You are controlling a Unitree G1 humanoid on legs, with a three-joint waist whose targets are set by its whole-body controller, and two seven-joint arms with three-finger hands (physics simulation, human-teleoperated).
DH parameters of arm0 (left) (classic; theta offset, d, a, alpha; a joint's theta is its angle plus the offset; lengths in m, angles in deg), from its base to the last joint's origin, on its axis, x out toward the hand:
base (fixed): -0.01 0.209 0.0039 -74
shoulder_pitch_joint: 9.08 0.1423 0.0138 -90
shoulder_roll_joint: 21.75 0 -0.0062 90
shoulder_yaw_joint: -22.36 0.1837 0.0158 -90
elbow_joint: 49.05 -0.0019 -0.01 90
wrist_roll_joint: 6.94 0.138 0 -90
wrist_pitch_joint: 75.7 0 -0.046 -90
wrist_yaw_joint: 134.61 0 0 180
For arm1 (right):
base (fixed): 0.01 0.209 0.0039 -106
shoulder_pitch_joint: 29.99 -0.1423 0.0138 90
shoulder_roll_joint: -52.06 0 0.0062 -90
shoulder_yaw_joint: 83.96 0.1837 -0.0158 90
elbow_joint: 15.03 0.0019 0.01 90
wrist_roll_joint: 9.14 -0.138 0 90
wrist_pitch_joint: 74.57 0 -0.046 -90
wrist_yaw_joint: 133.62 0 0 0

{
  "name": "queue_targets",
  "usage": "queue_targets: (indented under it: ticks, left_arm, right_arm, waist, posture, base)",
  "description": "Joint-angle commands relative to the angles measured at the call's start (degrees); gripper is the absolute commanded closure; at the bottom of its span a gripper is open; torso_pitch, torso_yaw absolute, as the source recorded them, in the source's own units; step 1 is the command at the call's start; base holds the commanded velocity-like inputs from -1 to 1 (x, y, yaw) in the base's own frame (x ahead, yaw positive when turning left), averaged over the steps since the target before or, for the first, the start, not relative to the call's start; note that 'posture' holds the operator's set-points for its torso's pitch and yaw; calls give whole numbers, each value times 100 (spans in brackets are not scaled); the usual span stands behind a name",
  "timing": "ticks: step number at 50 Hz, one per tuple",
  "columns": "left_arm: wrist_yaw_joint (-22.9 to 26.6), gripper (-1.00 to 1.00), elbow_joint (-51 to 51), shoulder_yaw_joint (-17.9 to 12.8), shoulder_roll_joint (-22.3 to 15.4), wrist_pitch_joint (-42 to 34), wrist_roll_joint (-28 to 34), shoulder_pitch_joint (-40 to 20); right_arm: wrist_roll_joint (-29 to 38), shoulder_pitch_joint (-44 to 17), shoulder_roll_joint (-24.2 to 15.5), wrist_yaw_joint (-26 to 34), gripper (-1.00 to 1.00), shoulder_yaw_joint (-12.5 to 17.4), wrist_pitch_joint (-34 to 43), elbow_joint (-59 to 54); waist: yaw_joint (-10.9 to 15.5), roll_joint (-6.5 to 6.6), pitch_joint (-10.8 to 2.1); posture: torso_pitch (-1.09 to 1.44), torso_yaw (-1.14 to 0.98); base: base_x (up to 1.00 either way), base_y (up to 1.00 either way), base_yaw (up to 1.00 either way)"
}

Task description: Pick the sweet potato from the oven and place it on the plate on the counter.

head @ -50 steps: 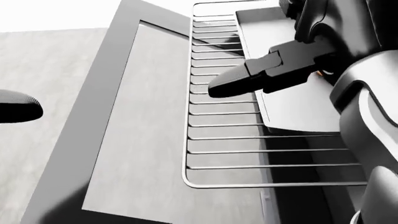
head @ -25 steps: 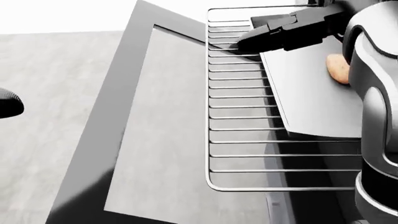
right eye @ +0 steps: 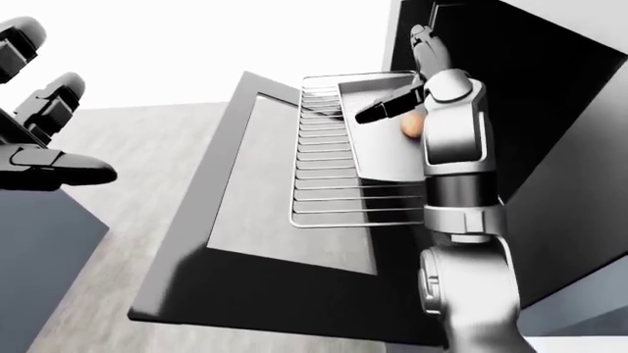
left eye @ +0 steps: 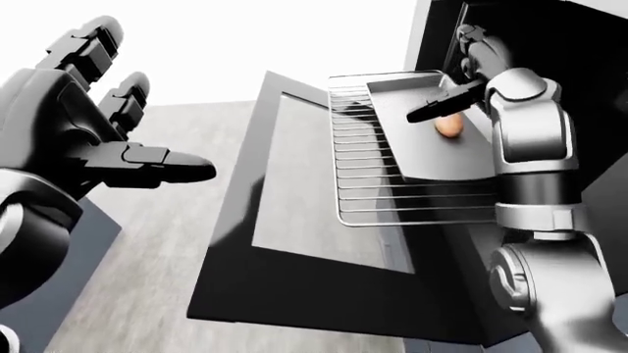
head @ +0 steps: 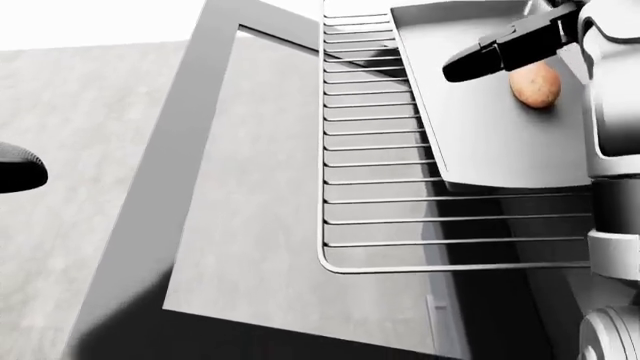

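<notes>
The sweet potato (head: 535, 85), small and tan, lies on a grey baking tray (head: 500, 150). The tray rests on the pulled-out wire oven rack (head: 380, 157), at the upper right of the head view. My right hand (left eye: 447, 88) hovers open just above and left of the potato. One dark finger (head: 495, 51) points left over the tray and no finger closes round the potato. My left hand (left eye: 138, 110) is raised at the left of the left-eye view, open and empty. The plate and the counter are not in view.
The oven door (head: 260, 195) hangs open, lying flat below the rack. The dark oven cavity (right eye: 520, 95) stands behind my right arm. Grey floor (left eye: 147, 243) lies left of the door, and the door's shaded corner (left eye: 59, 294) sits at lower left.
My right hand has moved up and right from above the rack to above the tray, uncovering the sweet potato. The head view has shifted slightly, so the camera moved.
</notes>
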Motion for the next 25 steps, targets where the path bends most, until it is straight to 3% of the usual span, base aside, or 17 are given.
queue_targets:
  ticks: [1, 11, 25]
  left_arm:
    - [13, -100, 46, -128, -75, 147, 84, -109]
    - [12, -100, -6, -219, -172, 241, -81, -179]
    - [27, -100, 14, -144, -214, 380, -105, -167]
  right_arm:
    - [183, -340, -52, -27, -100, 35, -379, 25]
    - [491, -746, -61, -107, -100, 32, -1054, -1159]
    - [579, -1016, -219, -244, -100, 40, -1922, -2263]
  waist:
    - [3, -14, -157]
    - [-1, -8, -148]
    - [-17, 0, 83]
  posture:
    - [0, 0]
    - [1, 0]
    - [10, 0]
  base:
    - [0, 0, 0]
    - [0, 0, 0]
    - [0, 0, 0]
